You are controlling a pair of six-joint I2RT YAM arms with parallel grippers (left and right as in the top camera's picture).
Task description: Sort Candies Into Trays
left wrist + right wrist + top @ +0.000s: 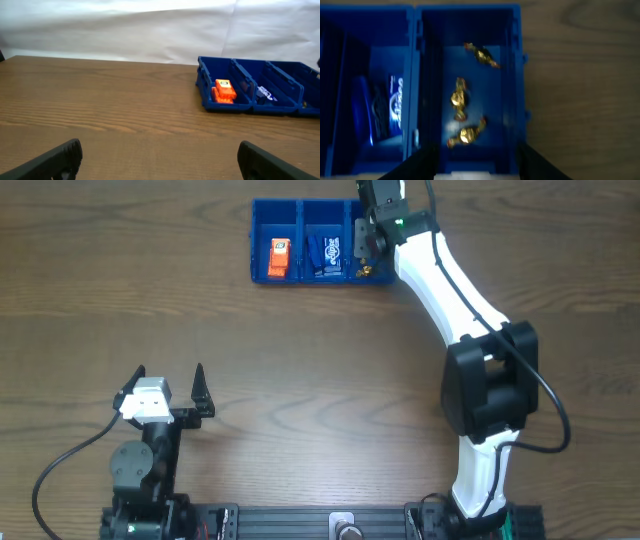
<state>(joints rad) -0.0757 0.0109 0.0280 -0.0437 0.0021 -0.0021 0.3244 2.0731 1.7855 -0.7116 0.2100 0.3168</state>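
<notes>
Right wrist view: right gripper (477, 161) spread open above the tray (518, 75), three gold candies (459, 100) lying in its end compartment, liable to snag the wall and shove everything if lowered off-centre.

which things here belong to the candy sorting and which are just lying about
Job in hand:
blue tray
orange candy
blue-wrapped candies
gold-wrapped candies
right end effector, open above the gold ones

Just there:
wooden table
left end effector, open above bare table
white backdrop
</notes>
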